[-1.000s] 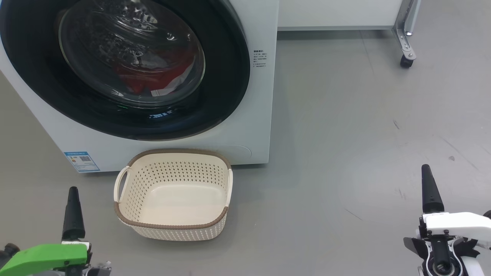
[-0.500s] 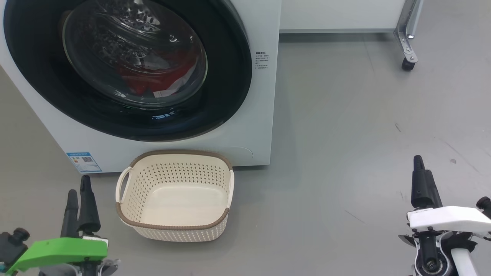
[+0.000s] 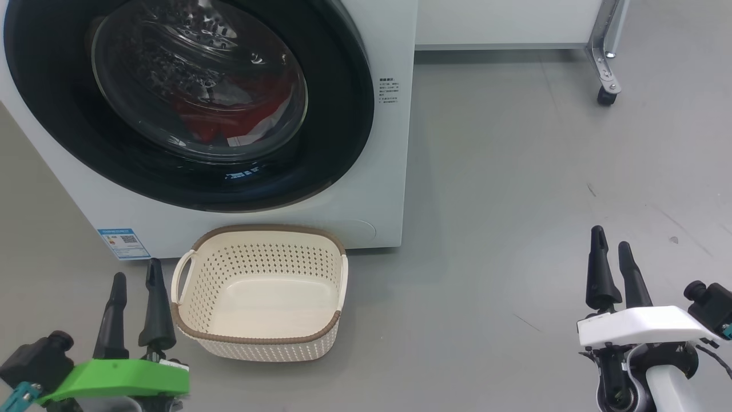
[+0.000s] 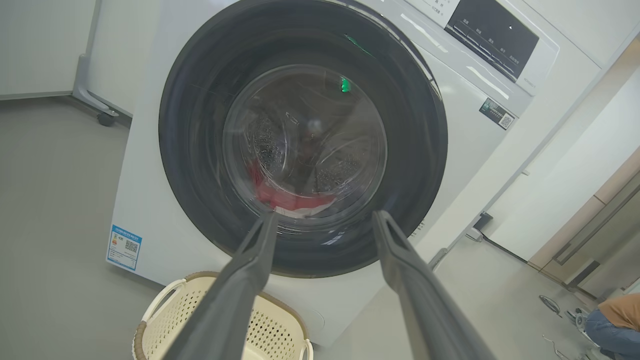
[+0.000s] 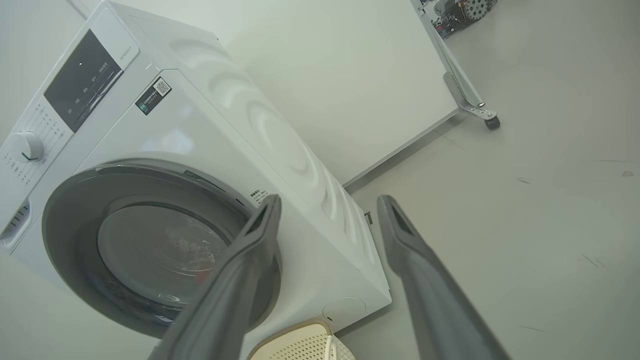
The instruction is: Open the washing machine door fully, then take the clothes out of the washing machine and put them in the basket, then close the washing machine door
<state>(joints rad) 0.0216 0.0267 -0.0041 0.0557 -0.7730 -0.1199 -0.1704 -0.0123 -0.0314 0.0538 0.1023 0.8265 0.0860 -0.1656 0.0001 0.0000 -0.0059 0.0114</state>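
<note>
At the bottom corners, left fingers and right fingers wide open and empty; washing machine door shut at upper left over the clothes, basket just under it, easy to bump when swinging out.

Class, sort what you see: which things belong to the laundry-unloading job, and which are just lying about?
Job: big white front-loading washing machine; its black-rimmed round glass door; red clothes inside the drum; cream perforated plastic basket.
Lying about: grey metal frame leg with castor; person in an orange top.
</note>
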